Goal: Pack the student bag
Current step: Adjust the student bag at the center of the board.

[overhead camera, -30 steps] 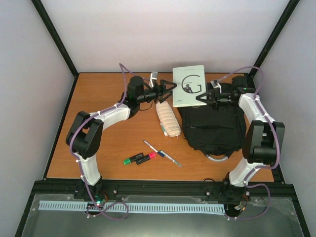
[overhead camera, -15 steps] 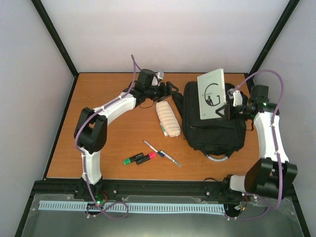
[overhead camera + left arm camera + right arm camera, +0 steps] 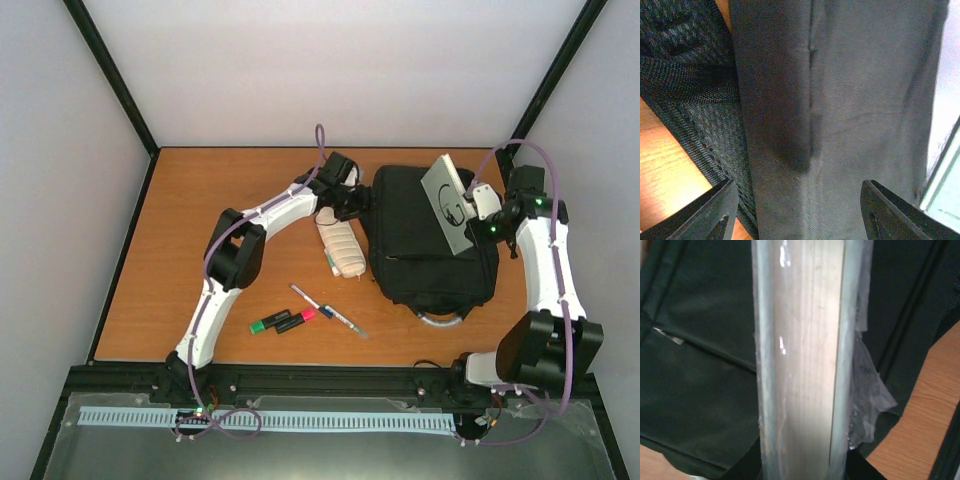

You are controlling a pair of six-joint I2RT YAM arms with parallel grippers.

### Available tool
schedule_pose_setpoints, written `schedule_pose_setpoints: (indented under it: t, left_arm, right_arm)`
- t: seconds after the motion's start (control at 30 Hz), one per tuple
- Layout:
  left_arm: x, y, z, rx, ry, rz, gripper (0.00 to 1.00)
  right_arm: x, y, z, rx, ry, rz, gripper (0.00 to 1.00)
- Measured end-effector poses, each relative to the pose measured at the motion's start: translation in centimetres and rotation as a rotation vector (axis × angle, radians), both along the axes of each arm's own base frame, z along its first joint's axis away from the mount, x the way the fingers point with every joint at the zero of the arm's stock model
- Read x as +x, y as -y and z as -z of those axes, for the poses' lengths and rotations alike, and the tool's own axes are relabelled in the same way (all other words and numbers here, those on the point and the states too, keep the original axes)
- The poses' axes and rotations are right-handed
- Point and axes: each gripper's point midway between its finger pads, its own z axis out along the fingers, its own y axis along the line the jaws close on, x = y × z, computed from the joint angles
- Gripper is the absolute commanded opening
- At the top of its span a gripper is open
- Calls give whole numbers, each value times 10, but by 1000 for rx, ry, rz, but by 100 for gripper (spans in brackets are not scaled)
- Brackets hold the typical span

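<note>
Packing is barely starting: the right hand [image 3: 474, 216] is gripping a book [image 3: 450, 203] over the bag [image 3: 425, 262], the left hand [image 3: 357, 205] is gaping wide at its edge; pencil case [image 3: 342, 243] and markers [image 3: 283, 321] are lying left of it.

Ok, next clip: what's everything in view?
orange-brown wooden table: one, orange-brown, under everything.
large black fabric backpack: one, black, flat on the table's right side.
white book with a black G: one, white, tilted above the backpack, gripped at its edge.
cream ribbed pencil case: one, cream, just left of the backpack.
green highlighter: one, green, front of table.
pink highlighter: one, pink, beside the green one.
thin pens: apparently two, pale, right of the highlighters.
left fingers: two, black, open at the backpack's far left corner.
right fingers: two, black, shut on the book.
</note>
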Motion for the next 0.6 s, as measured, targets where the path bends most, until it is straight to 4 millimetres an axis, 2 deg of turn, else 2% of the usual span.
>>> schedule_pose_setpoints:
  t: [0.2, 0.33, 0.37, 0.4, 0.43, 0.53, 0.6]
  left_arm:
    - [8, 7, 21, 23, -25, 0, 54]
    - [11, 11, 34, 19, -43, 6, 44]
    - [12, 12, 34, 15, -46, 8, 40]
    - [12, 14, 34, 10, -46, 10, 35]
    - [13, 16, 32, 3, -42, 15, 29]
    - [17, 21, 29, -13, -35, 20, 10]
    - [19, 23, 29, -18, -32, 21, 2]
  right_arm:
    - [6, 13, 15, -62, -83, -12, 3]
    - [3, 13, 25, -70, -128, -26, 11]
    - [2, 12, 26, -72, -133, -30, 10]
    - [2, 11, 28, -74, -138, -36, 4]
    - [2, 11, 30, -75, -143, -41, 3]
    - [1, 9, 36, -73, -155, -50, 3]
    - [2, 8, 37, -70, -151, -46, 3]
